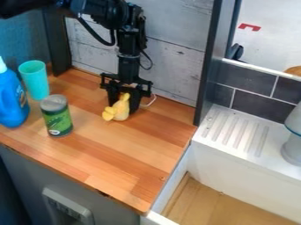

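The black gripper (124, 100) hangs down over the back of the wooden counter, near the whitewashed plank wall. Right at it is a small yellow toy (121, 109), pale on its body and with brighter yellow parts at its top and left side. The toy overlaps the gripper's lower end in the view; whether it is held or only touched, I cannot tell. Its base looks to be at or just above the counter surface.
On the counter's left stand a green can (57, 119) with a grey top, a teal cup (36, 81) and a blue bottle (12, 102). A dark post (210, 66) rises at the back right. Beyond the counter's right edge are a white ridged drainboard (238, 132) and a basin.
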Tool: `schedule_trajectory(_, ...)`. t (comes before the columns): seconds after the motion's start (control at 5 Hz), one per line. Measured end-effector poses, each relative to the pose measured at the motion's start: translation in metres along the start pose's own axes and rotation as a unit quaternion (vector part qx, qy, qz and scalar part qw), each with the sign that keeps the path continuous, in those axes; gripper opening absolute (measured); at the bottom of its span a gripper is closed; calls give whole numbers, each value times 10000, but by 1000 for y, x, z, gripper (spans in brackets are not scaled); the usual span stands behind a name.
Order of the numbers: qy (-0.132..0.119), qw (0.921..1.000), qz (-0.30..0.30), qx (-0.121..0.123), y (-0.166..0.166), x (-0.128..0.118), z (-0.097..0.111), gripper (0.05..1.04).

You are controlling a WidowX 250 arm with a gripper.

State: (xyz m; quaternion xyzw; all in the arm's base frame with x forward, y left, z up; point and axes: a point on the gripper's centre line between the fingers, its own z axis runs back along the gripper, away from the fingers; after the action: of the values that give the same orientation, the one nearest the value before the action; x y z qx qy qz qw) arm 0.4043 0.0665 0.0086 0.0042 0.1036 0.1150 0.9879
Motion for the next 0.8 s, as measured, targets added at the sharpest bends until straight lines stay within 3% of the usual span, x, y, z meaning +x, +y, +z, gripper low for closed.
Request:
schedule_trajectory(0.2,71,9998,146,102,14,-13,-2,692)
schedule_trajectory(0.4,-71,9996,252,108,27,-26,9,973)
schedule_trajectory(0.6,-763,9969,163,30,27,-35,49,1006)
schedule_trajectory(0.8,-972,9952,90,91,19,-54,52,1001)
